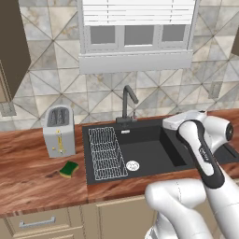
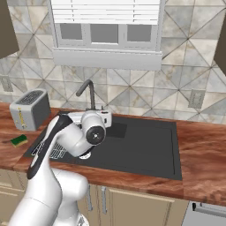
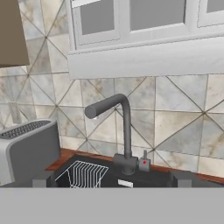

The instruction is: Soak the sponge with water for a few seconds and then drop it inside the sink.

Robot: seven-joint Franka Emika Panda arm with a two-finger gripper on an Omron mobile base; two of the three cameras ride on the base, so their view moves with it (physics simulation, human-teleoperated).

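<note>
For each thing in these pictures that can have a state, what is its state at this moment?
sponge: lying flat on the counter, left of the sink, in front of the toaster, not held.
faucet: off, no stream falls from its spout.
sink: dry-looking basin, a wire rack lying at its left side.
toaster: upright, slots empty.
gripper: open, holding nothing, aimed towards the faucet.

Counter (image 1: 32, 179): reddish wood, strong grain, slight sheen. Sink (image 1: 154, 151): matt dark grey-black, smooth; drain (image 1: 132, 165) silvery metal. Rack (image 1: 106, 153): thin white wire. Faucet (image 3: 120, 127): matt dark metal look. Toaster (image 1: 59, 131): brushed grey metal look. Sponge (image 1: 69, 169): green top, yellow underside, dull. Backsplash (image 1: 56, 79): stone-look tile, smooth. Cabinet fronts (image 1: 107, 217): beige, matt.
</note>
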